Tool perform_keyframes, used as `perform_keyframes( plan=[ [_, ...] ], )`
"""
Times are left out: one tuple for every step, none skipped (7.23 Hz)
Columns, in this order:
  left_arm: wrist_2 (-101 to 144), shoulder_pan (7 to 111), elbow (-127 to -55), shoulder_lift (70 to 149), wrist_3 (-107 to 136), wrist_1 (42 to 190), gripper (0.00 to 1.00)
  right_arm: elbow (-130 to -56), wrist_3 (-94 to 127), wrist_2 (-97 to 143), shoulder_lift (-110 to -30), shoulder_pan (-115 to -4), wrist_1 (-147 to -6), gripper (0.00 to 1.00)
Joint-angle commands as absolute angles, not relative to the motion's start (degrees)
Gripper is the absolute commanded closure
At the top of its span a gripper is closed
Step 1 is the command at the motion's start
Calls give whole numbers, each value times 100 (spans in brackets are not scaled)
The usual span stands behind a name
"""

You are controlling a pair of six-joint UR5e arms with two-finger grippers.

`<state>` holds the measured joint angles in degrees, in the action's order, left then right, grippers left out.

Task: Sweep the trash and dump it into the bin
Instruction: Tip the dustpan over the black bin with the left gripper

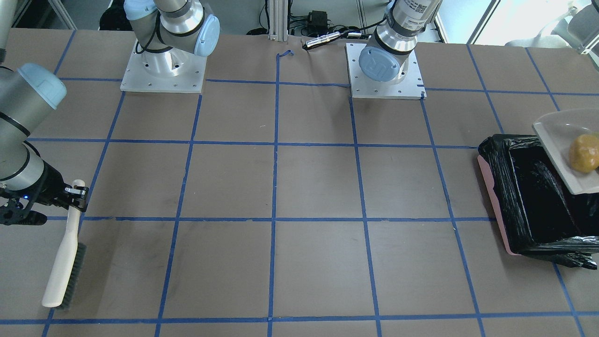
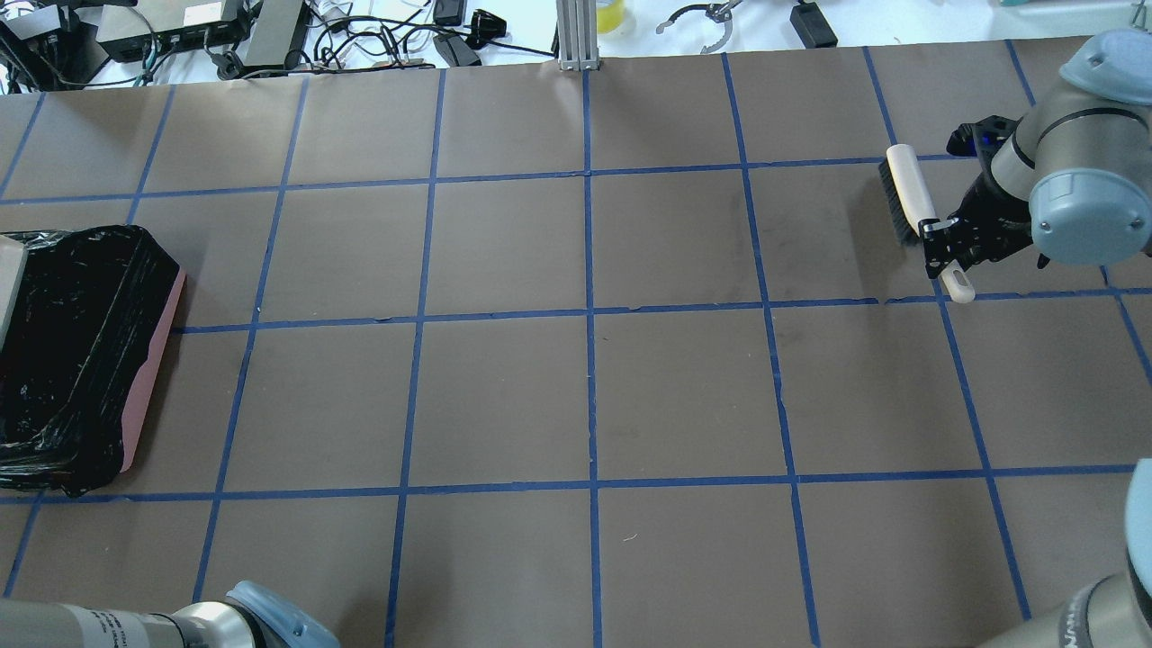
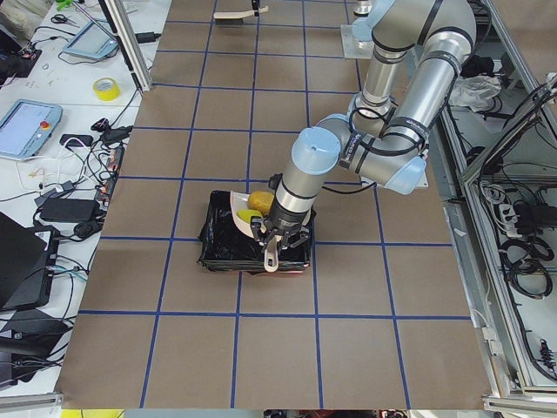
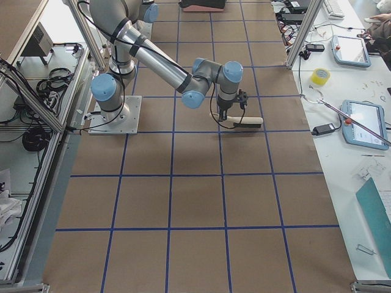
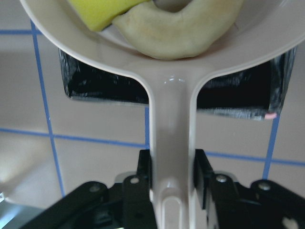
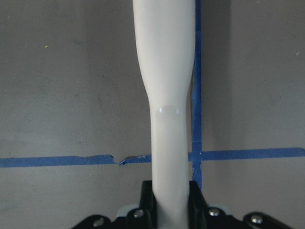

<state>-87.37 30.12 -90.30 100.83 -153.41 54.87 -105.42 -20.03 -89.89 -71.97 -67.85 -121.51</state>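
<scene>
A: Logging the left gripper (image 5: 172,171) first: clamped on the handle of the dustpan (image 5: 157,67), fingers pressed to both sides. Holding the pan above the bin (image 1: 496,159), over the black liner.

B: Load?

A: Counting three scraps, all in the pan: amber blob (image 1: 584,153), cream crescent (image 5: 186,28), yellow wedge (image 5: 102,10). Noting crescent and wedge touching, tucked at the back wall near the handle.

B: Dumping step, then. Reads as late in the task, with everything already aboard.

A: Agreed. The pan's lip sits over the bin, inside the rim; out of frame in the wrist view. Better to centre over the liner before tilting.

B: Tip slowly, lip downward, keeping it inside the rim. Expect the blob to roll first and fast. Expect crescent and wedge to hang back, so finish steep, maybe with a gentle shake.

A: And the right gripper (image 6: 171,198)?

B: Closed on the handle of the brush (image 1: 63,267), well apart from the bin. Cannot tell whether the bristles touch the table (image 1: 299,187). Leave parked there.
</scene>
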Motion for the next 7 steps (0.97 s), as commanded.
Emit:
perform_keyframes(
  plan=[
    [-10065,3660,-9280,10099,-15678,3561,100,-10547,-2004,-8983,-7181,-6785,-12155,97],
    [-11090,4257,-9377,10099,-15610,3116,100,-10547,-2004,-8982,-7163,-6785,-12155,90],
    [-11901,4732,-9535,10151,-15557,2459,100,-10547,-2004,-8982,-7137,-6785,-12147,85],
    [-12509,5111,-9762,10247,-15574,1660,100,-10547,-2004,-8982,-7128,-6785,-12138,80],
    [-12803,5368,-9991,10352,-15783,678,100,-10547,-2004,-8991,-7084,-6785,-12120,78],
    [-12780,5518,-10245,10467,-16281,-437,100,-10547,-2004,-8991,-7075,-6785,-12111,64],
    [-12744,5659,-10318,10494,-16390,-857,100,-10547,-2021,-9009,-7084,-6785,-12120,51]
  ],
)
